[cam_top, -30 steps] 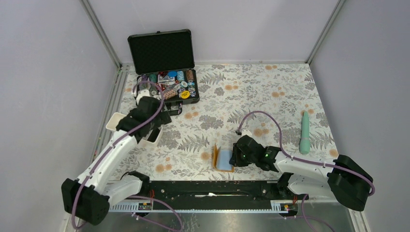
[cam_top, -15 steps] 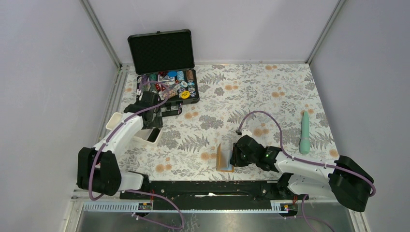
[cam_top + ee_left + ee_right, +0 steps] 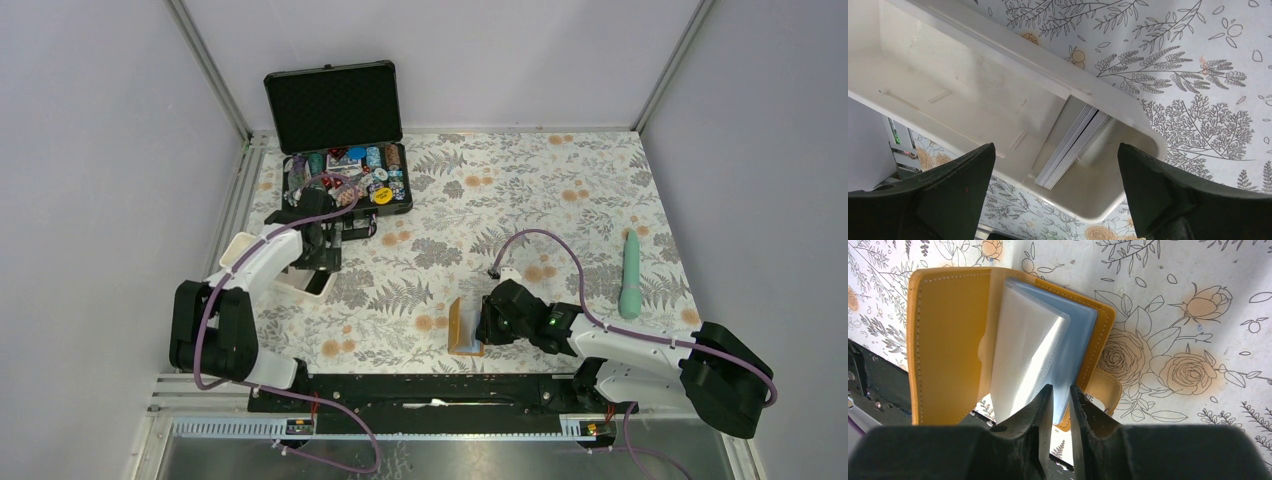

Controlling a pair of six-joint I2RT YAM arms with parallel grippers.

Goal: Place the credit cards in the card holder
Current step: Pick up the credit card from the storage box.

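One cover of the card holder (image 3: 462,326) standing on edge now. Sits near the front edge of the floral cloth (image 3: 560,190), just left of the right gripper (image 3: 487,325). From the right wrist, seen open, with orange-tan covers spread, pale blue-clear sleeves (image 3: 1023,350) fanned between them and the snap tab (image 3: 1103,390) poking out at lower right. Pinched at a sleeve's lower edge by the right gripper, jaws all but closed on the plastic.

Well apart, at the left: credit cards (image 3: 1073,142), a thin stack standing on edge inside the white tray (image 3: 973,85); colours not clear from the edges alone. Hovering above that stack, the left gripper (image 3: 1056,150), spread wide, touching nothing. Changed since a second ago: left arm (image 3: 250,275), elbow folded back close to its base.

Just beyond the tray, an open black hard case (image 3: 345,140) packed with poker chips (image 3: 372,175). Far right, a lone teal stick-shaped object (image 3: 629,275) lying on the cloth.
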